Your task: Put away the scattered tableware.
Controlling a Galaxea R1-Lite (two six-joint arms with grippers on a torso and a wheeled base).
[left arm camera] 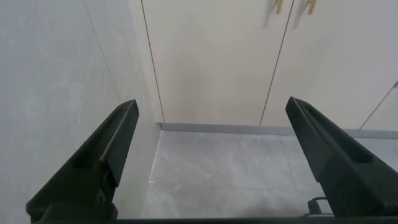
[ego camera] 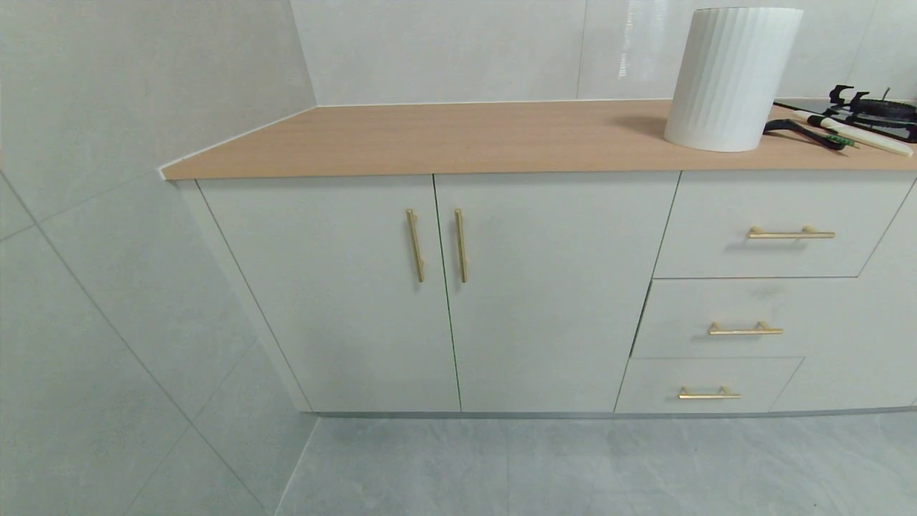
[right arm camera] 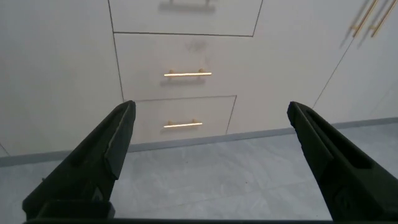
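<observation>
Both the left gripper [left arm camera: 211, 117] and right gripper [right arm camera: 210, 117] gape wide, empty. The white utensil [ego camera: 860, 134] lies along ten to four o'clock

White ribbed jar [ego camera: 731, 79] on wood counter [ego camera: 430, 136], cabinet [ego camera: 559, 301] below.

This was a home kitchen. A wood-toned countertop [ego camera: 444, 140] ran across a fitted run of pale cabinets, with two doors [ego camera: 337, 301] bearing slim brass handles [ego camera: 415, 245] at the middle and three stacked drawers [ego camera: 766, 229] toward 4 o'clock. At 2 o'clock, black hob grates [ego camera: 877, 109] sat in the counter, with utensils [ego camera: 852, 132] lying beside a white ribbed canister [ego camera: 731, 79]. Grey tiles covered the walls [ego camera: 107, 215] at 9 and 12 o'clock and the floor [ego camera: 573, 466] at 6 o'clock.
</observation>
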